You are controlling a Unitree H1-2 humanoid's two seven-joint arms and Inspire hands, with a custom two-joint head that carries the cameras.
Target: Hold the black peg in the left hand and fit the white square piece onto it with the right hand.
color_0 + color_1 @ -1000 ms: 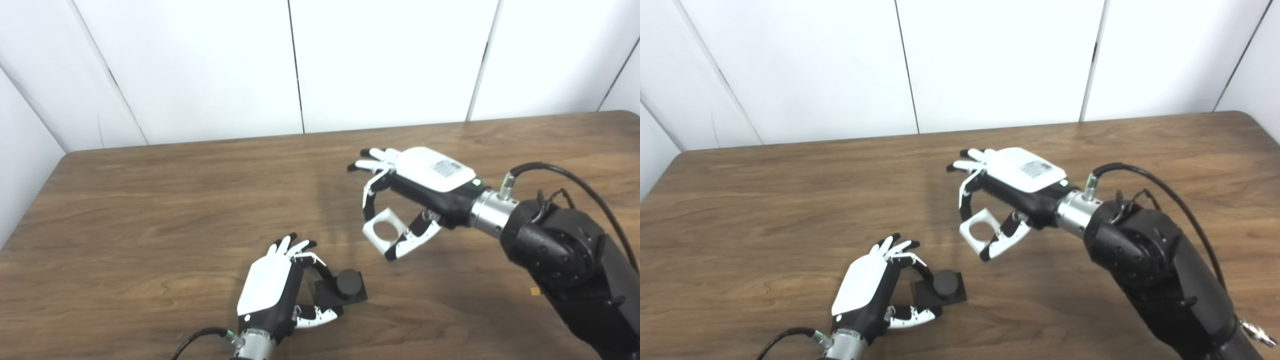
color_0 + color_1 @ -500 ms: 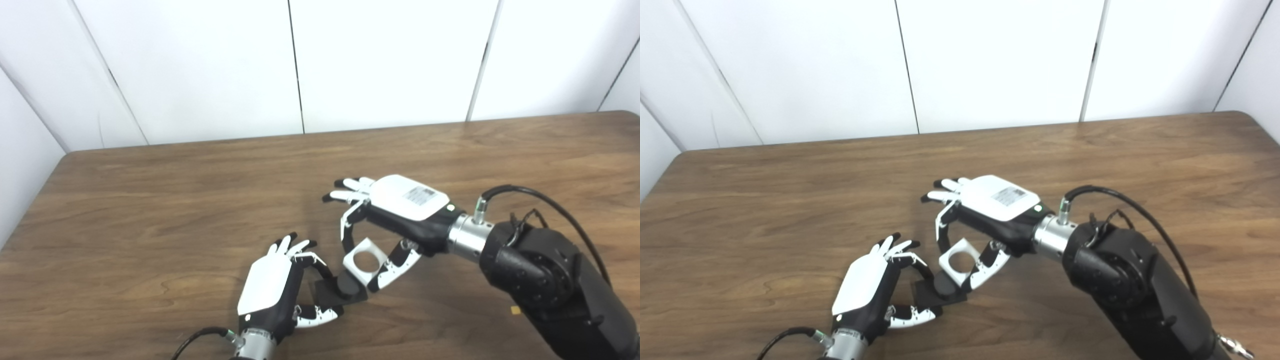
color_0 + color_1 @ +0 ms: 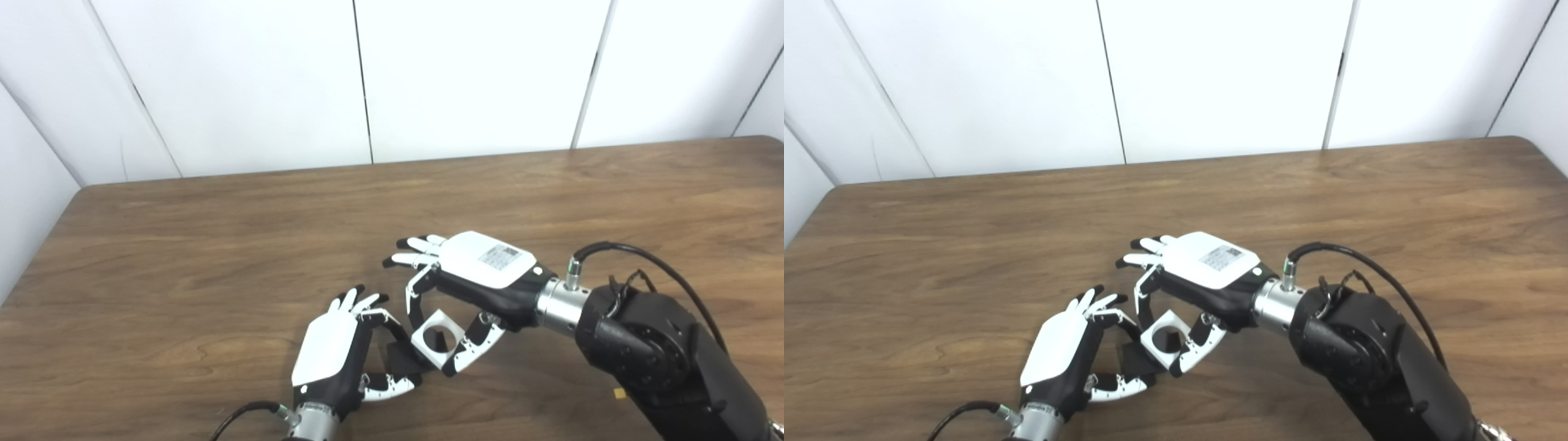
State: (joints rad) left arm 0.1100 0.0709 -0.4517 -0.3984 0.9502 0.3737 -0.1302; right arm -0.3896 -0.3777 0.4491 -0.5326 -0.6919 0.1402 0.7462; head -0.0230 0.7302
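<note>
My left hand (image 3: pixel 334 352) rests low on the table and is shut on the black peg's square base (image 3: pixel 398 361), thumb and a finger on either side. My right hand (image 3: pixel 474 285) is shut on the white square piece (image 3: pixel 436 339), pinched between thumb and a finger. The white piece has a round hole and sits right over the black peg, covering its round post. Something dark shows through the hole. I cannot tell how far the piece is seated. The same pieces show in the right eye view: white piece (image 3: pixel 1165 341), black base (image 3: pixel 1133 362).
The brown wooden table (image 3: pixel 214 245) spreads around both hands, with white wall panels behind its far edge. A small yellow bit (image 3: pixel 620 393) lies on the table by my right forearm.
My right hand has carried the white piece down and to the left, from above the table's middle to directly over the black peg. My left hand has stayed still on the peg's base.
</note>
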